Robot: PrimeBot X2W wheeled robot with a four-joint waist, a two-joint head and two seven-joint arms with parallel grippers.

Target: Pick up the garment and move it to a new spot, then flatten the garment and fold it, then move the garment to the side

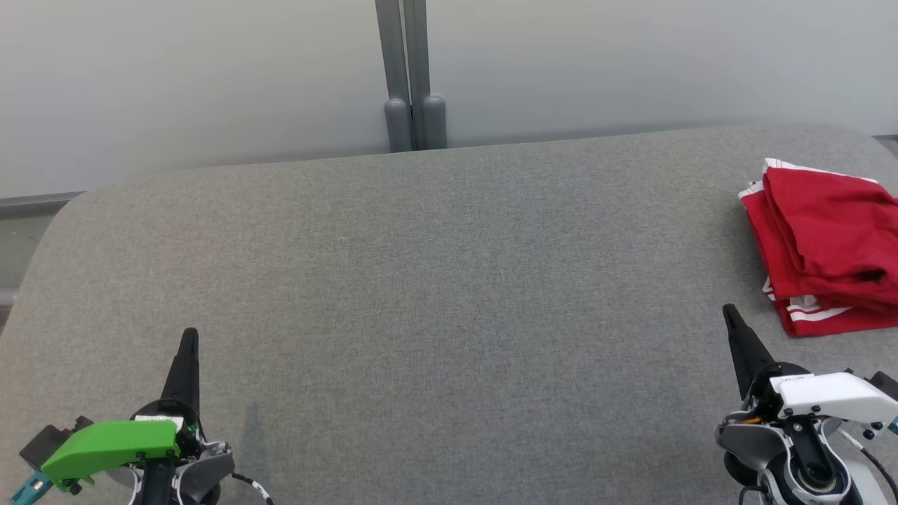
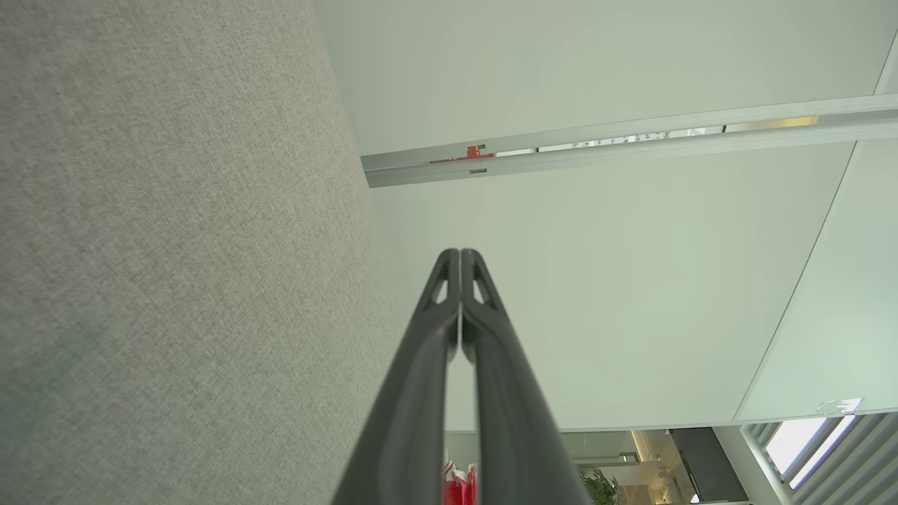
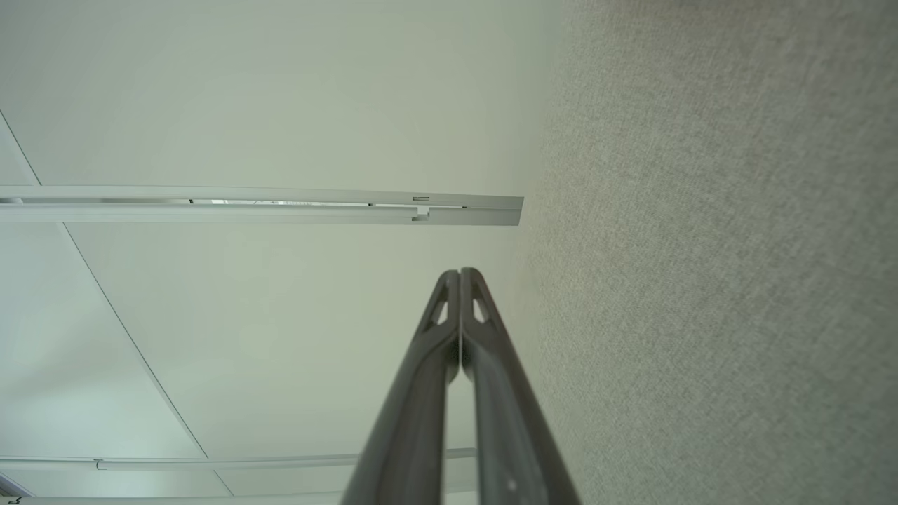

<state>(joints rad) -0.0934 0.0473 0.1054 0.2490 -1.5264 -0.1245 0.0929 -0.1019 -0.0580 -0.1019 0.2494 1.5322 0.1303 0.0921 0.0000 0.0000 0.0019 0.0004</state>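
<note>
You have the garment [image 1: 824, 242] folded into a red stack with white stripes along its edges. It lies on the grey table [image 1: 449, 294] at the robot's far right, close to the back corner, and the head view's edge cuts off its right side. The layers sit one over another, and the top one is slightly rumpled.

Your left gripper [image 1: 189, 338] is at the lower left of the head view, by the table's near edge, with a green cover [image 1: 112, 442] on its wrist. Its fingers are pressed together into one point and hold nothing. Your right gripper [image 1: 729, 312] is at the lower right, likewise closed and empty. Its tip is near the garment's near-left corner but apart from it.

Both wrist views confirm this: in each, the two dark fingers meet at the tips with nothing between them, and the grey fabric runs alongside. Neither gripper touches the table.

Behind the table stand pale wall panels and a grey post [image 1: 410, 77].
</note>
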